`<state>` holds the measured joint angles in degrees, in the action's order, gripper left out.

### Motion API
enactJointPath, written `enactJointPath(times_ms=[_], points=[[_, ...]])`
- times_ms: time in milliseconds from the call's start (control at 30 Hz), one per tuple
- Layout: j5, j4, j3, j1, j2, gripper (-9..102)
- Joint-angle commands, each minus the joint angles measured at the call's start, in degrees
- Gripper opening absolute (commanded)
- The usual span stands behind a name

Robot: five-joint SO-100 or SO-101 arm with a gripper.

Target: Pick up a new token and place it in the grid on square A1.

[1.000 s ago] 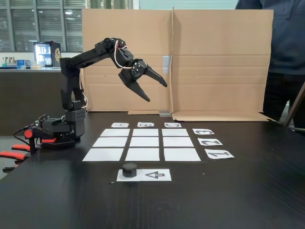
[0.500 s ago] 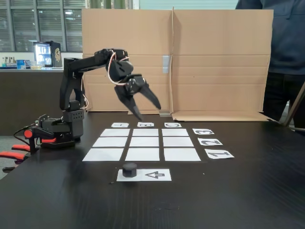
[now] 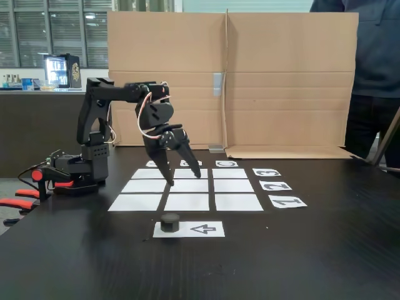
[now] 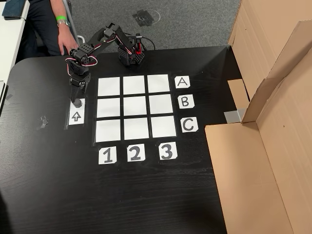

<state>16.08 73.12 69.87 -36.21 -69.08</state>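
Note:
The token [image 3: 169, 222] is a small black puck standing on the left end of the white arrow strip [image 3: 189, 229], in front of the grid [image 3: 189, 185]. In the other view the token [image 4: 77, 103] lies just left of the grid [image 4: 136, 107]. Square A1 [image 3: 135, 202] is the blank near-left cell; in the other view square A1 [image 4: 108, 87] is top left. My gripper [image 3: 184, 179] hangs open, fingers pointing down, holding nothing. From above, the gripper [image 4: 78, 91] is directly beside the token, short of it and left of A1.
Letter cards [image 4: 185, 102] and number cards [image 4: 136, 153] border the grid. A cardboard wall [image 3: 281, 81] stands behind the table. The arm's base [image 3: 81, 169] sits at the back left with red clamps [image 3: 19, 200]. A person [image 3: 375, 62] stands at the right edge.
The arm has folded down and swung the open gripper from high above the back of the grid to low near the token. The token has not moved.

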Motion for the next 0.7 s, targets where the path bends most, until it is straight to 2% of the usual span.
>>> enactJointPath(times_ms=[0,300,667], points=[[1.9,0.8,1.6,-0.7,-1.0,31],[7.3,2.2,9.7,-2.2,-4.8,31],[10.5,2.3,9.6,-3.4,-4.5,31]])
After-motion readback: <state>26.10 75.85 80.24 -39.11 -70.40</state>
